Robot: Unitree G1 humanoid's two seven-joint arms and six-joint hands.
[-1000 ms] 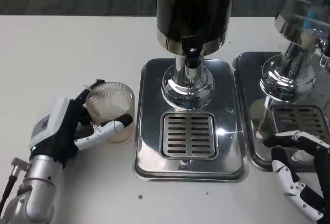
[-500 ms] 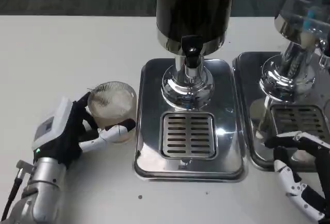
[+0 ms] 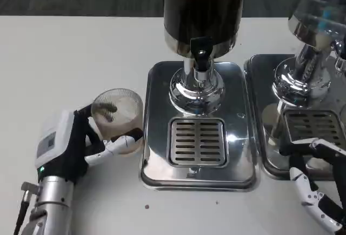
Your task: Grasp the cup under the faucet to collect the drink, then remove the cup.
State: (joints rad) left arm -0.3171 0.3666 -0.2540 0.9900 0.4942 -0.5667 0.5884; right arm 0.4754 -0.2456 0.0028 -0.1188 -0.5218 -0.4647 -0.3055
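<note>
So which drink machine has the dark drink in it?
The middle dispenser, whose tank looks dark brown. The right dispenser has a clear, pale tank.

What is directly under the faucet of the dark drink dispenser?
Only the slotted drain grate in the steel drip tray; no cup there. The ribbed cup is off to the side, held by the left robot hand.

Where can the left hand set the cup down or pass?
Bare table lies behind the left hand and cup, left of the steel tray. A free strip runs along the tray's front. The grate under the faucet is open. Crowded: right hand beside the second tray.
</note>
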